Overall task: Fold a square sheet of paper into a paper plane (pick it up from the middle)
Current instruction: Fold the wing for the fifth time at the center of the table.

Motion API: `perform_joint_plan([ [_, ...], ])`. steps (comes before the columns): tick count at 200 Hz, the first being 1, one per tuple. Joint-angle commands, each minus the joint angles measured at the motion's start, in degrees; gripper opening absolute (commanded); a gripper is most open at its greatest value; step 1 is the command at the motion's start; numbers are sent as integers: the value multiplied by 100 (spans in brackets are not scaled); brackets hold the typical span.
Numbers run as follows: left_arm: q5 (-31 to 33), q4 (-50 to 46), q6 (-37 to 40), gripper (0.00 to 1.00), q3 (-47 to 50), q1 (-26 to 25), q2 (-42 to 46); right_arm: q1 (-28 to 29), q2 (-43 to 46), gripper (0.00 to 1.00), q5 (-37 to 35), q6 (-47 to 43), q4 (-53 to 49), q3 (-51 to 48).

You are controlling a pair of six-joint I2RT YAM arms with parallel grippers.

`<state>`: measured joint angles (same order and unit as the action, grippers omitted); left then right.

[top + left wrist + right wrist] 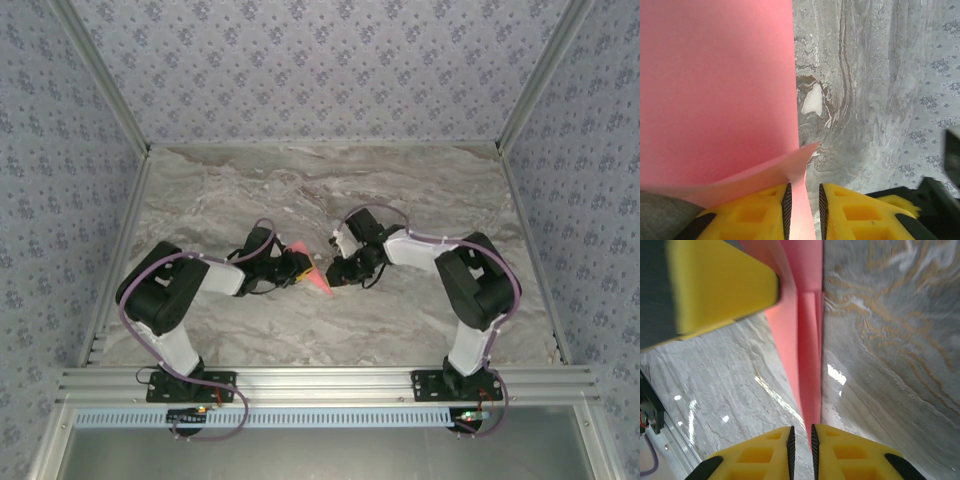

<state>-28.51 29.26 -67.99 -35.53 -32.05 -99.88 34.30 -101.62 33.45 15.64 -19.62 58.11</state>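
Right now the pink paper (pixel 316 276) is sitting near the middle of the marble table (pixel 300 180), caught between the two grippers as a small folded wedge. From the left wrist the pink paper (pixel 715 90) is filling the left half of the picture as a broad flat sheet, with a folded flap crossing its lower part. A strip of it is running down between the yellow pads. The left gripper (pixel 802 205) is part open around that strip, its jaws standing close with paper and marble in the gap.

From the right wrist the pink paper (pixel 807 340) is standing edge-on as a narrow creased band, tapering down into the right gripper (pixel 801 440). Its jaws are part open around that thin edge. One of the left gripper's yellow fingers (pixel 720 290) is pressing against the paper at the upper left.

From above, the left gripper (pixel 298 268) and right gripper (pixel 336 272) are facing each other, nearly touching. Whether the paper is resting on the marble I cannot tell.
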Motion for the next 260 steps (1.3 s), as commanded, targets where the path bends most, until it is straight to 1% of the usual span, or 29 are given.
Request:
perform_joint_plan([
  [1, 100, -209, 141, 23, -172, -38, -102, 120, 315, 18, -270, 102, 124, 44],
  [32, 116, -345, 144, 22, -232, -38, -96, 326, 125, 7, -300, 237, 164, 311],
  [59, 111, -399, 138, 22, -285, -38, -128, 418, -215, 0, -265, 368, 233, 545],
  [86, 133, -437, 141, 21, -325, -45, -142, 492, -541, 0, -294, 446, 248, 723],
  [119, 135, -469, 144, 21, -348, -38, -181, 443, -739, 0, -586, 526, 241, 741],
  [239, 214, -678, 193, 20, -436, 10, -296, 269, -1021, 0, -797, 370, -67, 542],
  [260, 240, -806, 220, 19, -481, 23, -313, 229, -918, 0, -762, 368, -102, 530],
])
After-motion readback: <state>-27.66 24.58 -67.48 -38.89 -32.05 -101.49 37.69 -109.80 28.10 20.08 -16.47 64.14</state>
